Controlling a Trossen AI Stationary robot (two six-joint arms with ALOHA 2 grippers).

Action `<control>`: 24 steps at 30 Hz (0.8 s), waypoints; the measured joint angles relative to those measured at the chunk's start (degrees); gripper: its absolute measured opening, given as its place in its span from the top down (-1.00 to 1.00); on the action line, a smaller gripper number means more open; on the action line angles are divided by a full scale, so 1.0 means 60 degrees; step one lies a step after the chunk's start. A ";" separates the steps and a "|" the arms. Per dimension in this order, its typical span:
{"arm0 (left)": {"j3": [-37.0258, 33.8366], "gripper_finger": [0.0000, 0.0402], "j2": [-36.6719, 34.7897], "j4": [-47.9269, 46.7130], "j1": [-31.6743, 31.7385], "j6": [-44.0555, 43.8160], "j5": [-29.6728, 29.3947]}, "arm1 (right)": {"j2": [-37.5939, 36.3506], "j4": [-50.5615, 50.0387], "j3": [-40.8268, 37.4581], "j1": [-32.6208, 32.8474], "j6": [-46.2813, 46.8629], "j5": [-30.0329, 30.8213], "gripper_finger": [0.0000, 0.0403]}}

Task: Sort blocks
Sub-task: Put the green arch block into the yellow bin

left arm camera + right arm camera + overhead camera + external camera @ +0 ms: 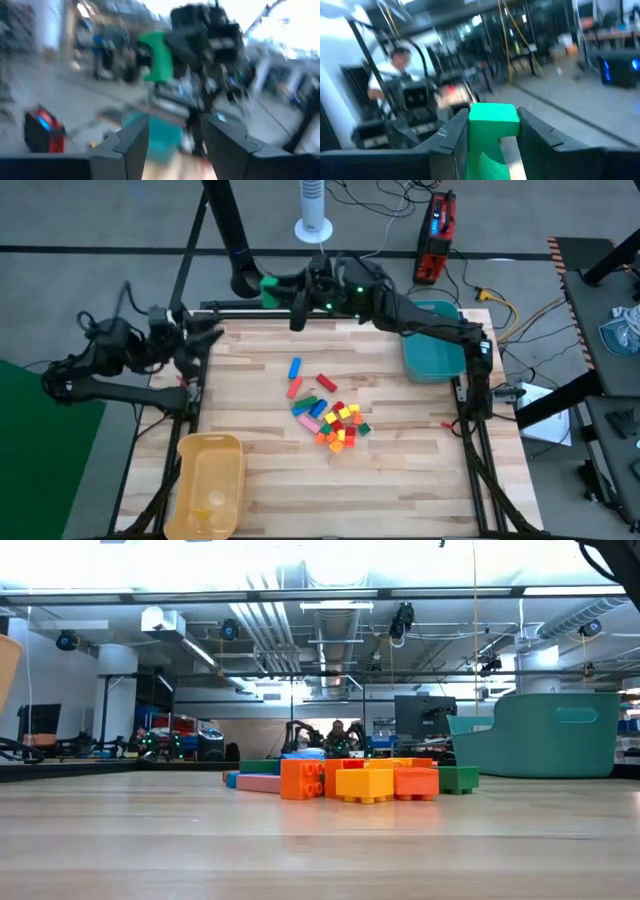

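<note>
The blocks (328,415) lie in a loose heap at the middle of the wooden table, red, blue, yellow, orange, green and pink; the low view shows the blocks (350,780) resting on the tabletop. My right gripper (278,288) is raised over the table's far edge, left of centre, and is shut on a green block (492,120). My left gripper (212,338) hovers at the table's far left corner, and in its wrist view my left gripper (175,145) stands open with nothing between its fingers. Neither gripper shows in the low view. My right gripper pinches the green block by its two opposite sides (475,125) between its two fingers. The fingers point roughly level toward the table's left side. The block's far end (492,111) sticks out a little past the fingertips. It is lifted clear, high above the table.
A yellow tray (210,480) sits at the near left corner. A teal bin (432,352) stands at the far right, under my right arm. A dark pole (228,230) rises just beyond the far edge, close to my right gripper. A seated person shows in the right wrist view.
</note>
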 joint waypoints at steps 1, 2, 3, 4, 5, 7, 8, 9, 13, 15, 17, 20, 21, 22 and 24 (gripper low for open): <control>0.0004 0.16 0.0133 0.0491 0.0000 0.0174 -0.0067 | 0.0011 0.0363 -0.0012 0.0034 -0.0003 0.0000 0.38; 0.0025 0.16 0.0273 0.0908 -0.0007 0.0360 -0.0139 | 0.0028 0.0679 -0.0019 0.0074 -0.0007 0.0011 0.38; 0.0070 0.15 0.0450 0.1227 -0.0007 0.0545 -0.0143 | 0.0036 0.0849 -0.0026 0.0093 -0.0003 0.0014 0.38; 0.0155 0.15 0.0654 0.1467 -0.0007 0.0727 -0.0147 | 0.0041 0.0953 -0.0030 0.0131 -0.0003 0.0041 0.38; 0.0281 0.13 0.0879 0.1584 -0.0007 0.0895 -0.0147 | 0.0058 0.1026 -0.0030 0.0174 0.0000 0.0118 0.38; 0.0644 0.10 0.1414 0.1505 -0.0007 0.1155 -0.0157 | 0.0058 0.1033 -0.0030 0.0203 0.0099 0.0292 0.38; 0.0869 0.07 0.1683 0.1280 -0.0011 0.1296 -0.0195 | 0.0060 0.1022 -0.0033 0.0220 0.0174 0.0347 0.38; 0.1119 0.05 0.1916 0.0964 -0.0019 0.1391 -0.0348 | 0.0069 0.0994 -0.0047 0.0225 0.0178 0.0370 0.38; 0.2334 -0.08 0.2766 -0.0320 -0.0030 0.1686 -0.1708 | 0.0083 0.0743 -0.0063 0.0254 -0.0126 0.1112 0.38; 0.2999 -0.15 0.3119 -0.0970 -0.0027 0.1868 -0.2122 | 0.0063 0.0521 -0.0052 0.0264 -0.0244 0.1559 0.38; 0.3600 -0.22 0.3506 -0.1570 -0.0029 0.1943 -0.2260 | 0.0050 0.0303 -0.0044 0.0273 -0.0311 0.2011 0.38; 0.4241 -0.30 0.4107 -0.2147 -0.0029 0.1971 -0.2296 | 0.0077 0.0203 -0.0048 0.0281 -0.0334 0.2474 0.38; 0.4378 -0.31 0.4302 -0.2289 -0.0026 0.1977 -0.2314 | 0.0087 0.0227 -0.0048 0.0291 -0.0318 0.2548 0.38; 0.4485 -0.33 0.4514 -0.2362 -0.0022 0.2006 -0.2403 | 0.0090 0.0223 -0.0048 0.0294 -0.0289 0.2584 0.38; 0.4650 -0.35 0.4870 -0.2532 -0.0022 0.2182 -0.2698 | 0.0090 0.0225 -0.0055 0.0307 -0.0272 0.2634 0.38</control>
